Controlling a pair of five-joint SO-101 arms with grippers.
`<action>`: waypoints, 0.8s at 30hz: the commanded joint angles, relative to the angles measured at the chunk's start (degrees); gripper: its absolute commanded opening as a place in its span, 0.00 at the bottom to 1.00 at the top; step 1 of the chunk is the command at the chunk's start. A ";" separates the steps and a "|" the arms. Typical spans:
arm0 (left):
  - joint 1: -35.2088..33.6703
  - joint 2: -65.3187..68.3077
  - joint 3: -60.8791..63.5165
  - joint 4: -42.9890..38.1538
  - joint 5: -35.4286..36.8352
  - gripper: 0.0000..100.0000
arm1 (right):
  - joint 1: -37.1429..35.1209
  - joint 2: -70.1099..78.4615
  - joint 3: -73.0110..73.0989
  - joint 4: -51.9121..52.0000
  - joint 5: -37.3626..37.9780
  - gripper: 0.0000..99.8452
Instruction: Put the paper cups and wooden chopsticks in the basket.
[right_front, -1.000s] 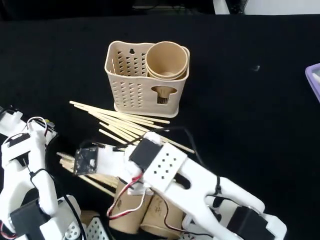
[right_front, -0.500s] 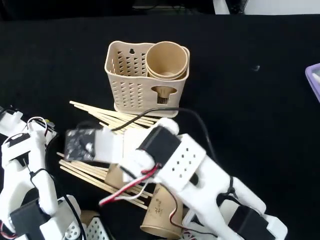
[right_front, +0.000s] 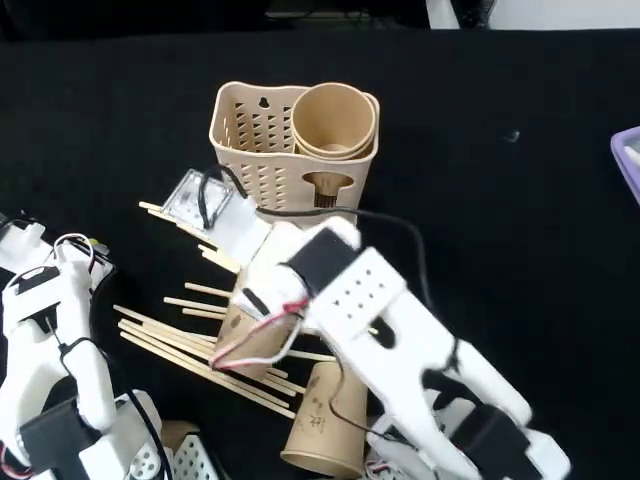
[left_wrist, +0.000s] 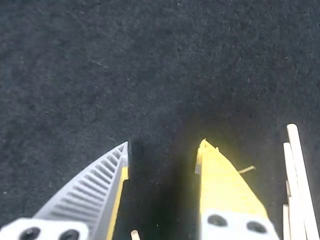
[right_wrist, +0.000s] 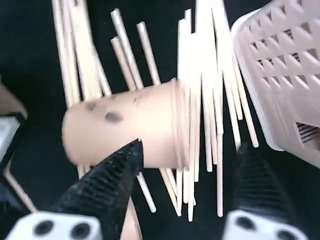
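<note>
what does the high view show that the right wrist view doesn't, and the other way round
High view adds nested cups in the basket, a fallen cup near the arm's base, and the left arm. Right wrist view adds the right gripper, open above a lying cup. Both share the basket, loose chopsticks and that cup.

Fig. Black table (right_front: 520, 250), as I view it from overhead. A perforated basket (right_front: 270, 180) stands far centre. Wooden chopsticks (right_front: 190, 350) lie scattered nearer, to its left. One paper cup (right_wrist: 125, 127) rests sideways across them, and a second paper cup (right_front: 325, 425) lies near. A purple object (right_front: 628, 155) sits at the right edge.
</note>
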 joint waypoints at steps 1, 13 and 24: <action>-0.48 -1.41 -1.27 -0.88 -0.79 0.22 | 1.93 4.35 -0.13 -2.81 -0.88 0.33; -0.48 -1.41 -1.27 -0.88 -0.79 0.22 | 1.76 14.90 -6.46 4.22 0.70 0.22; -0.48 -1.41 -1.27 -0.88 -0.79 0.22 | 0.88 15.60 -16.66 18.02 13.19 0.01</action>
